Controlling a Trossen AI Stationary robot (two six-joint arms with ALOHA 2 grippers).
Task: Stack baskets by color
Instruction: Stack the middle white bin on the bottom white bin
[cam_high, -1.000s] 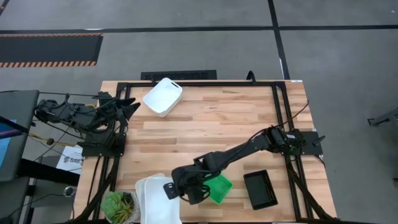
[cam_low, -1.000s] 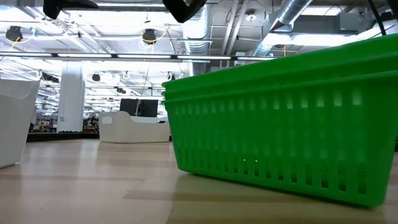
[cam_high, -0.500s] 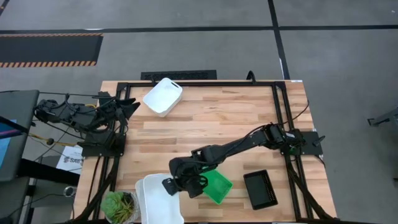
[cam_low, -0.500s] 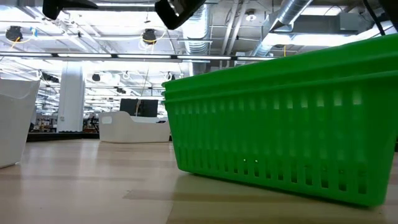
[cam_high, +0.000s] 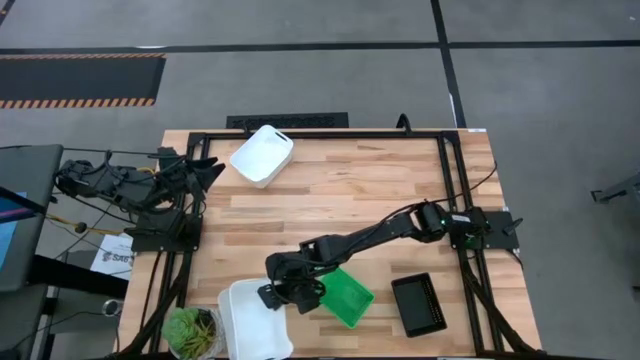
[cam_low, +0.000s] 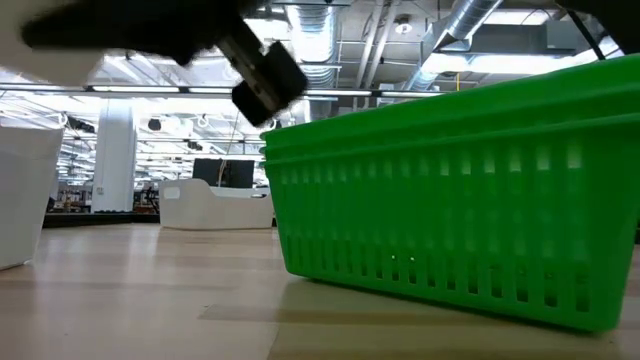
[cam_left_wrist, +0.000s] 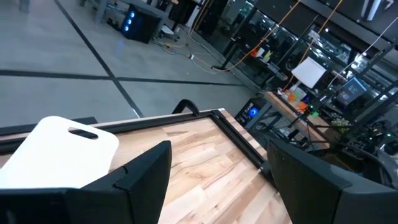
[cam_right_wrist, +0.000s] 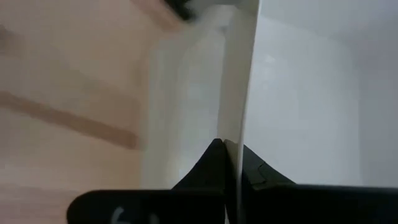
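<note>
Right claw (cam_right_wrist: 231, 163) pinched nearly shut on thin rim of white basket (cam_high: 250, 320) at surface's 7 o'clock; looks light, stiff, slick plastic, so rim is best hold; left claw (cam_left_wrist: 217, 177) open, idle at 10 o'clock.

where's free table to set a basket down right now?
Bare wood across the table's middle, between the far white basket and the right arm. Crowded on the near edge: right gripper pinching the near white basket, with the plant, green basket and black basket alongside.
</note>
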